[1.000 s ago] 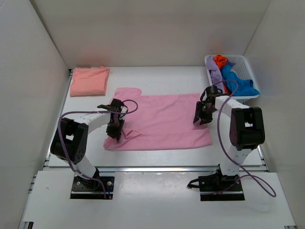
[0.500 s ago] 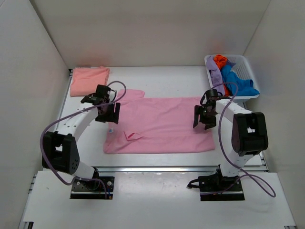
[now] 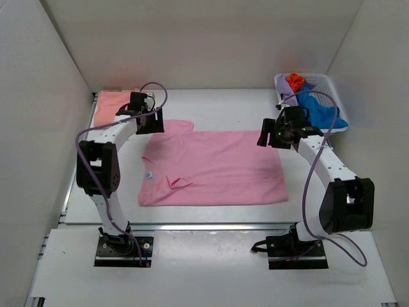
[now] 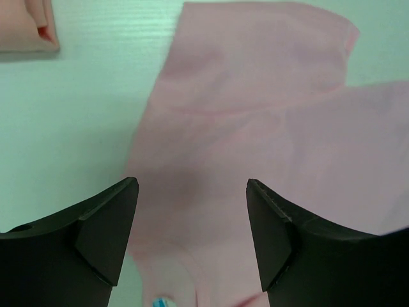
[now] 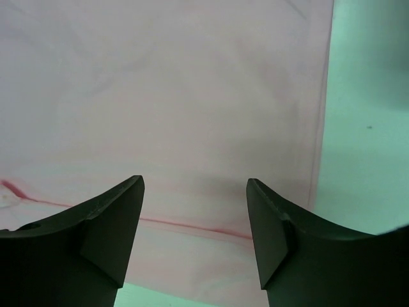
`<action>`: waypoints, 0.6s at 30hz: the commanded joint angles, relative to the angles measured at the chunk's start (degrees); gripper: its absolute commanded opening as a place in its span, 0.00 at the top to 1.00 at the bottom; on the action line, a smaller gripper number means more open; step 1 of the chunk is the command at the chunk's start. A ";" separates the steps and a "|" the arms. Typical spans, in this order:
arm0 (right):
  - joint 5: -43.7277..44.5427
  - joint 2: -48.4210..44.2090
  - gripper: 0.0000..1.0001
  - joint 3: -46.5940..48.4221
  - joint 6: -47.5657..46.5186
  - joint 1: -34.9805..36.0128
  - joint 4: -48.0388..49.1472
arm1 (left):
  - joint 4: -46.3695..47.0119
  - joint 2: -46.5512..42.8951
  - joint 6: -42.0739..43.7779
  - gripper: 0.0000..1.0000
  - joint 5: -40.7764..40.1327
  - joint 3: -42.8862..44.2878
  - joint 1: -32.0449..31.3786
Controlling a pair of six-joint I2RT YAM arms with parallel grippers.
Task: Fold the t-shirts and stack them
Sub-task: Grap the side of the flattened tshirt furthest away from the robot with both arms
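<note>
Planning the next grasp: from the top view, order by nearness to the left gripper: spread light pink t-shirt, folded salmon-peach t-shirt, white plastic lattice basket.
1. Light pink t-shirt, directly beneath the left gripper.
2. Folded salmon-peach t-shirt, far-left corner.
3. White lattice basket, far right.

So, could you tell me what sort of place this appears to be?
Probably a robotics lab test cell: plain white panels box in the table, a left arm and right arm are bolted at its near edge, and a pink t-shirt lies spread flat near a basket of clothes.
</note>
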 commanded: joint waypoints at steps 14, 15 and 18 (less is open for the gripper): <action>0.79 -1.24 0.43 -3.26 -0.41 0.20 13.51 | 4.87 22.16 -2.46 0.21 4.26 21.02 0.95; 0.88 -0.19 0.43 -3.26 -0.33 0.11 14.21 | 4.26 22.94 -2.46 0.21 4.09 21.89 0.78; 1.15 1.92 0.43 -3.26 0.11 -0.24 17.64 | 4.25 23.22 -2.02 0.22 3.83 20.85 0.87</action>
